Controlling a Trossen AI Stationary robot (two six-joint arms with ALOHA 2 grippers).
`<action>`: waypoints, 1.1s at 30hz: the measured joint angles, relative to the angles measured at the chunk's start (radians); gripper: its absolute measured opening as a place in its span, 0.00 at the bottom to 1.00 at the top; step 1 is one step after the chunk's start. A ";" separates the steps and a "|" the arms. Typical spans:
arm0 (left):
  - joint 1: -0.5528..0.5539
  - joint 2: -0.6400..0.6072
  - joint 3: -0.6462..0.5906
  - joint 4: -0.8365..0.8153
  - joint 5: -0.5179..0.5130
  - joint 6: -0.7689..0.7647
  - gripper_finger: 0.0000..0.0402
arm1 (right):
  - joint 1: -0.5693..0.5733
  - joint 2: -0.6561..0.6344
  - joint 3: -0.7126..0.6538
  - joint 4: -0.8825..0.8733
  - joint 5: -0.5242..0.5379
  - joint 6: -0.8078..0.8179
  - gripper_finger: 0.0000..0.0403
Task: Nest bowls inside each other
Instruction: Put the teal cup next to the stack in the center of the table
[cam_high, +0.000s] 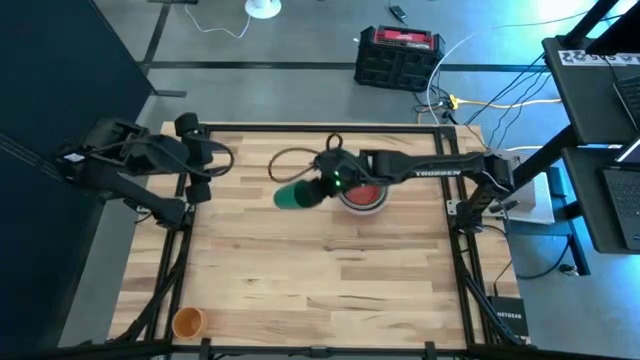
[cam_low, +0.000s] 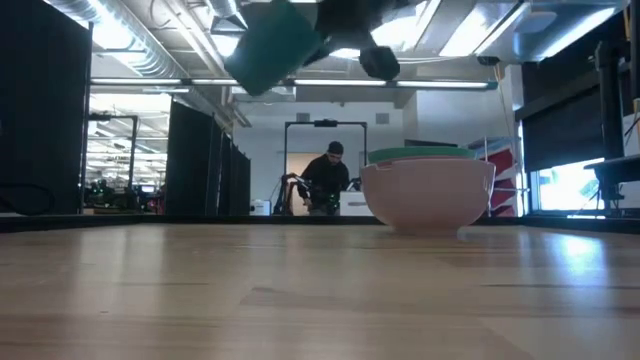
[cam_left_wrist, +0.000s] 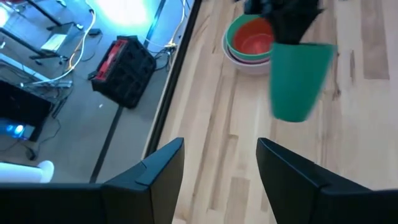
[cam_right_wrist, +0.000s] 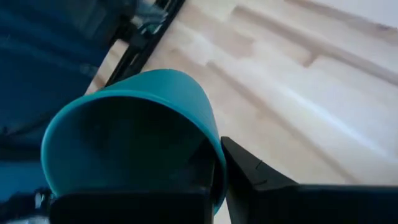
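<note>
The right gripper (cam_high: 322, 187), jaws clamped on the green cup's (cam_high: 295, 195) rim, holds it lifted at 9 o'clock of the nested bowls (cam_high: 361, 197), apparently for stacking. The left gripper (cam_high: 196, 163) waits part open, holding nothing, at the table's (cam_high: 330, 290) 10 o'clock.

I count three nested bowls (cam_left_wrist: 250, 43), one green cup (cam_high: 295, 195) at nine o'clock of them, one orange cup (cam_high: 187, 321) and one black crate (cam_high: 398, 55).
</note>
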 joint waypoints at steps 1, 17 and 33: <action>0.007 -0.010 0.000 0.000 0.002 0.011 0.46 | -0.015 0.007 0.000 0.021 -0.006 0.003 0.00; 0.032 -0.018 0.000 0.011 0.004 0.032 0.46 | -0.072 0.020 0.000 -0.107 0.018 0.054 0.00; 0.068 -0.017 0.000 0.023 0.004 0.057 0.46 | 0.020 0.029 0.000 -0.326 0.087 0.073 0.00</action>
